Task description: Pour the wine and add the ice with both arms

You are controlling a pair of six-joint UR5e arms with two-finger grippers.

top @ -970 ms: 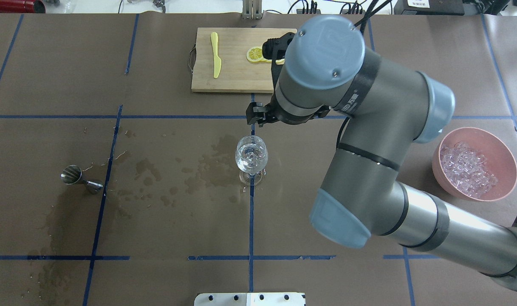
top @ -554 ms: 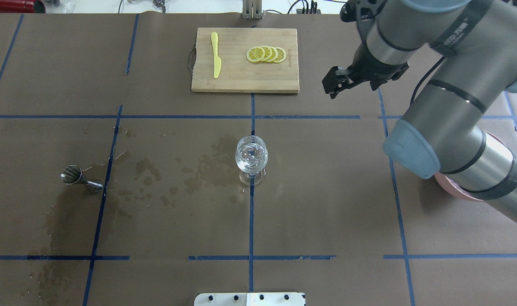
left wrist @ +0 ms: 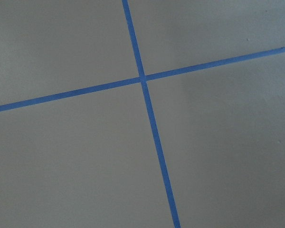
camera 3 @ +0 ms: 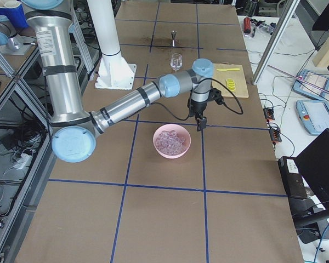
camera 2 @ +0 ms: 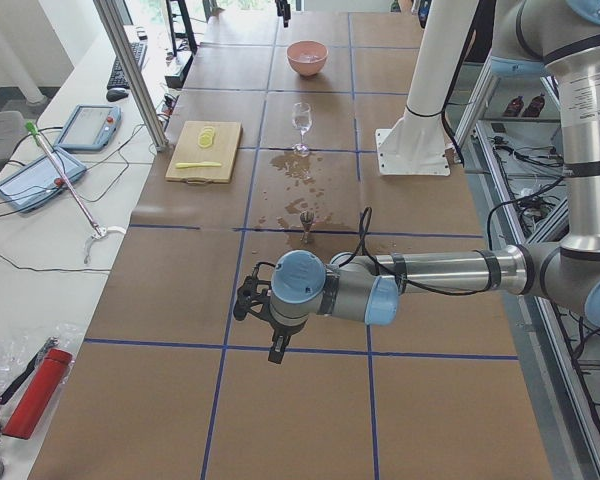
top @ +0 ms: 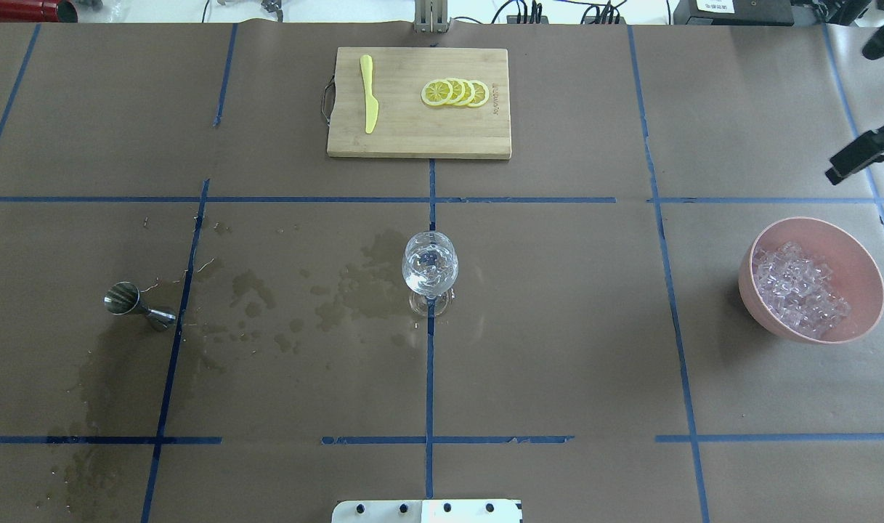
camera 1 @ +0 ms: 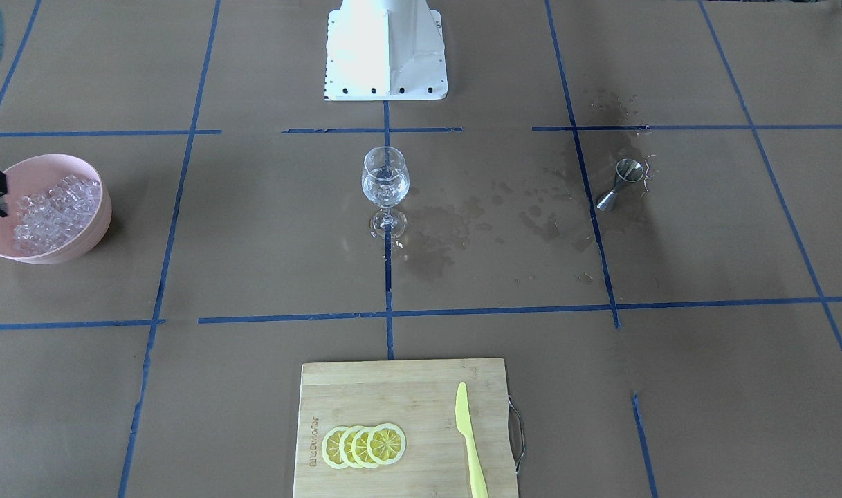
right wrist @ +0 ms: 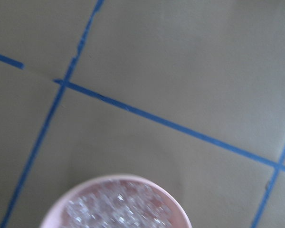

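Observation:
A clear stemmed wine glass (top: pixel 429 265) stands at the table's middle with clear glinting contents; I cannot separate ice from wine in it. A pink bowl (top: pixel 866 254) at the right holds heaped ice (top: pixel 797 287), which also shows in the right wrist view (right wrist: pixel 118 209). A steel measuring cup (top: pixel 129 301) stands at the left; I cannot see what is in it. My right gripper (top: pixel 859 161) hangs beyond the bowl's far side at the view's edge, and it is open. My left gripper (camera 2: pixel 276 350) hangs over bare paper far from the cup, open.
A bamboo cutting board (top: pixel 412 138) at the far middle carries a yellow knife (top: pixel 369 94) and lemon slices (top: pixel 456 93). Wet stains (top: pixel 354 290) mark the paper between cup and glass. The white pedestal (camera 1: pixel 386 48) stands at the robot's side.
My right arm has swung from just beyond the wine glass to the right, past the cutting board, to the table's right edge near the bowl. The glass and cup have not moved.

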